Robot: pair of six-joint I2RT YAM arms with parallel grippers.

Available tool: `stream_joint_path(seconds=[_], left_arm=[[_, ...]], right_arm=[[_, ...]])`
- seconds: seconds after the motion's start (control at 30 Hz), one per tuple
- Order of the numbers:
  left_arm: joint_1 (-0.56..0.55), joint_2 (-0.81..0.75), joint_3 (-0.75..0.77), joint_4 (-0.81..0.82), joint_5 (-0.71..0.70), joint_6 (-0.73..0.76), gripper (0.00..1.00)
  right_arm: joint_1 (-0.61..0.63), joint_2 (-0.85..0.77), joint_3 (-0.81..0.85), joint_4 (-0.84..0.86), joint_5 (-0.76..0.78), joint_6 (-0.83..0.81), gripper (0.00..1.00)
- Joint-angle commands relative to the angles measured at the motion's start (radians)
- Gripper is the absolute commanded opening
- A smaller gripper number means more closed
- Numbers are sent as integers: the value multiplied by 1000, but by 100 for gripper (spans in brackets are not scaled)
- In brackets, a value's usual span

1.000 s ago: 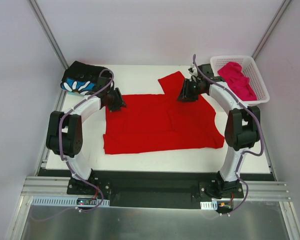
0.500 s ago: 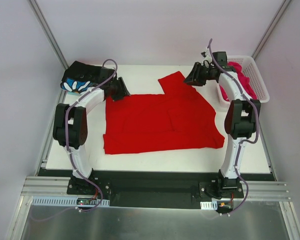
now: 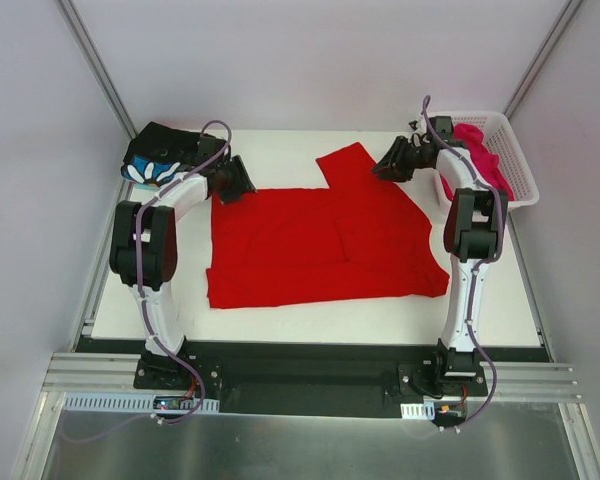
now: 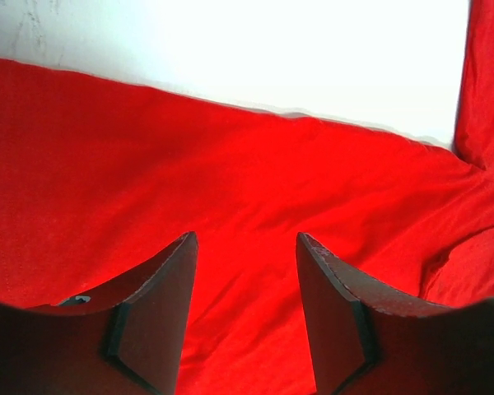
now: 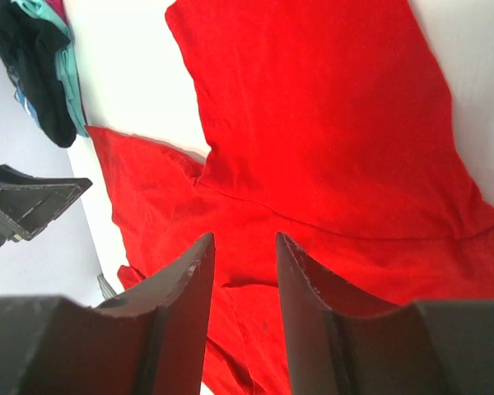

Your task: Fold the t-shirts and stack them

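Top external: left claw (image 3: 244, 184), right claw (image 3: 379, 169) gape by flat red t-shirt (image 3: 325, 245).

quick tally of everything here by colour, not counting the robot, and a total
red shirt: 1
pink shirt: 1, in the basket
black flowered shirt: 1
white basket: 1
teal cloth: 1
total: at least 5
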Motion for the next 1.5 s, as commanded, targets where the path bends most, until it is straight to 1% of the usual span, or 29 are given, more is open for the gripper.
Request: stream_joint_path(seconds=[0.0,0.03,0.07,0.1,0.13,0.17,0.2,0.23,0.27,0.3,0.33,0.37,0.4,0.43,0.47,0.53,0.63,0.73,0.77,0.87,0.97,1.03,1.07,1.2,1.3,1.47], left_arm=[[-25,-103,-13,-7,-100,41,52],[-48,-123,-18,-19,-170,55,52],[-63,-141,-12,-46,-212,66,53],[-79,-164,-4,-80,-261,78,54],[-114,-172,9,-187,-328,74,54],[-128,-174,40,-243,-425,66,55],[-142,-169,52,-295,-471,39,55],[-162,-166,60,-399,-496,22,56],[-172,-170,39,-421,-528,8,56],[-188,-199,7,-427,-536,-21,56],[-197,-225,-30,-426,-539,-43,56],[-218,-252,-111,-403,-539,-60,56],[-231,-303,-151,-384,-539,-77,57],[-240,-327,-209,-374,-541,-87,56],[-255,-348,-233,-370,-539,-101,57],[-268,-399,-271,-367,-528,-130,57],[-297,-465,-381,-340,-542,-170,57],[-326,-523,-452,-294,-551,-219,57],[-336,-534,-496,-280,-557,-235,57],[-387,-578,-558,-251,-599,-288,57],[-447,-606,-572,-251,-655,-322,57],[-475,-614,-572,-248,-666,-353,57],[-505,-600,-569,-249,-678,-354,57],[-553,-537,-593,-248,-697,-422,58],[-597,-510,-645,-246,-711,-488,57],[-651,-494,-719,-231,-720,-549,57]], right_arm=[[41,-58,108,-208,107,-99,38],[50,-84,85,-270,200,-108,37],[73,-143,42,-297,244,-116,36],[87,-170,22,-373,372,-119,36],[101,-191,7,-415,438,-114,36],[128,-243,-56,-449,493,-113,36],[145,-271,-96,-487,622,-104,36],[160,-304,-134,-504,693,-78,36],[199,-366,-188,-504,737,-73,36],[220,-397,-273,-501,861,-67,37],[255,-420,-314,-504,900,-51,38],[271,-443,-350,-497,922,-53,38],[286,-482,-421,-481,954,-51,38],[306,-496,-449,-478,972,-47,38],[311,-513,-481,-469,982,-44,38],[319,-556,-585,-417,1011,-39,38],[319,-602,-708,-325,1031,-39,38],[317,-624,-760,-265,1028,-36,38],[317,-630,-782,-254,1022,-34,38],[317,-676,-826,-205,1022,-30,38],[314,-699,-833,-184,1037,-39,39],[309,-699,-823,-182,1043,-45,39],[305,-698,-820,-181,1045,-48,39],[274,-688,-828,-158,1020,-47,38],[251,-690,-843,-145,1005,-48,38],[242,-699,-836,-133,994,-47,38]])
